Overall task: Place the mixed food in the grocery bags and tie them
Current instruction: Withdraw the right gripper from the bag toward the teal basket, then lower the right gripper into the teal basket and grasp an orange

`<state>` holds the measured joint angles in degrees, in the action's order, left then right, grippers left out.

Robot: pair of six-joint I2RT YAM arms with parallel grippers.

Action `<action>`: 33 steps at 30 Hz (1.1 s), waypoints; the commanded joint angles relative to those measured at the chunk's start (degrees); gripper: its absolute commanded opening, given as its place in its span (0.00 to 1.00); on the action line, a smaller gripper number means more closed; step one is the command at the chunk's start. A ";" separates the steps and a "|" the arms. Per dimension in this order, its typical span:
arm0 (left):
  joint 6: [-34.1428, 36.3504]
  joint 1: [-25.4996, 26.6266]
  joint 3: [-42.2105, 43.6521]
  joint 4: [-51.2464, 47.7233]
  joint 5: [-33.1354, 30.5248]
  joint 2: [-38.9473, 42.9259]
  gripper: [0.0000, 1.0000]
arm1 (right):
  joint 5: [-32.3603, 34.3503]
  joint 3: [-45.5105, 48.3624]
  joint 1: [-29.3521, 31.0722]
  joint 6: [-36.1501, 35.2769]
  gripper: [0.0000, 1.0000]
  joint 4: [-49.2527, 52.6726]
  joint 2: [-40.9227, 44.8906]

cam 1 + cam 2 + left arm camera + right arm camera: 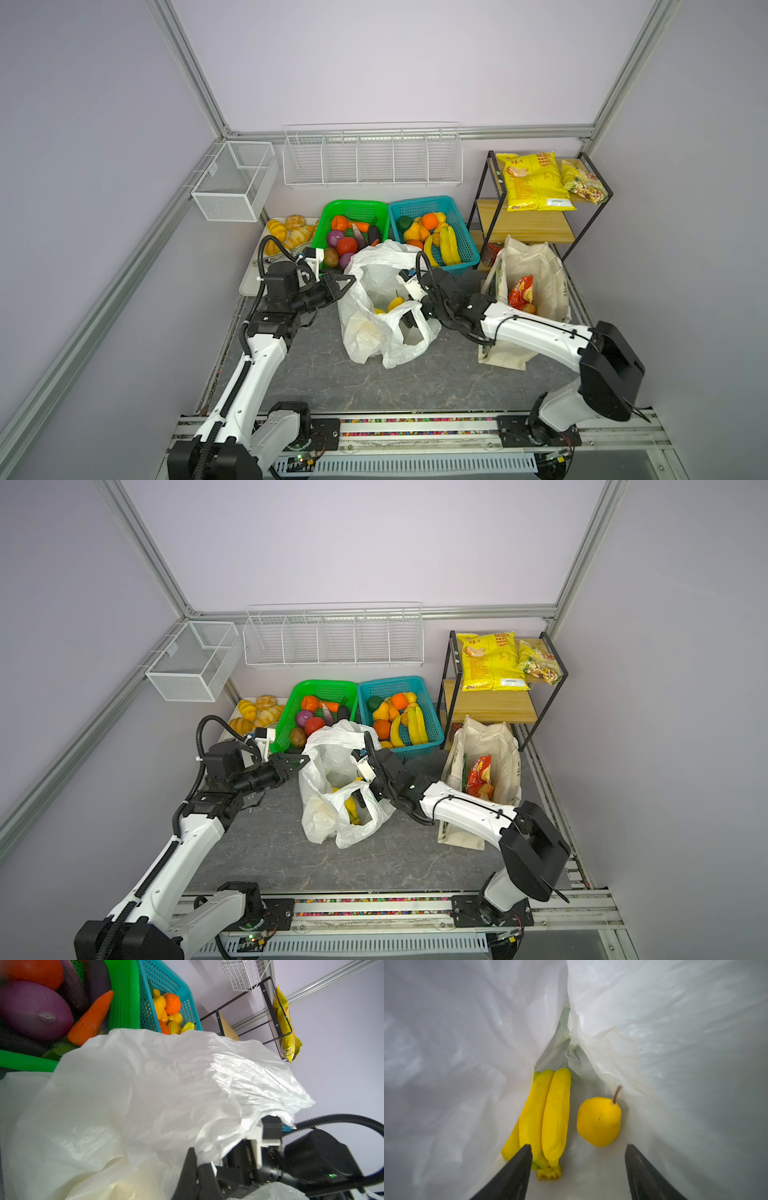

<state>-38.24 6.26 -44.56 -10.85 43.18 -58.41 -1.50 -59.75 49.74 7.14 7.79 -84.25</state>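
Arms (266, 357) bent inward, right claw (577, 1146) apart inside white bag (365, 332), left claw (351, 282) clamped on its rim

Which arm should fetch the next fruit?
Right, probably. The right gripper is open and empty inside the white bag, near the blue basket; the left gripper is shut on the bag's rim, holding it open.
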 commanded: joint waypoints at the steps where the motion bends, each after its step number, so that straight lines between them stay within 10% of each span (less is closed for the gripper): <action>1: 2.47 -1.67 -1.94 -1.59 -1.81 -0.60 0.00 | -2.89 2.69 -0.84 -3.66 0.74 3.17 7.56; 14: 0.66 -6.79 -1.20 -0.93 -0.64 -2.05 0.00 | -10.43 4.17 -11.57 1.19 0.76 2.31 21.30; 20: 2.77 -7.34 -1.82 -3.84 -2.03 -0.86 0.00 | 6.82 -4.03 -16.17 5.16 0.79 6.89 9.91; 33: 5.82 -12.85 -1.12 -8.62 -5.56 0.70 0.00 | 9.83 -25.67 -19.93 2.45 0.78 8.35 -21.48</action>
<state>-33.56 -6.15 -45.23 -18.96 39.16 -58.48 8.14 -81.23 30.11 10.07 15.77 -101.80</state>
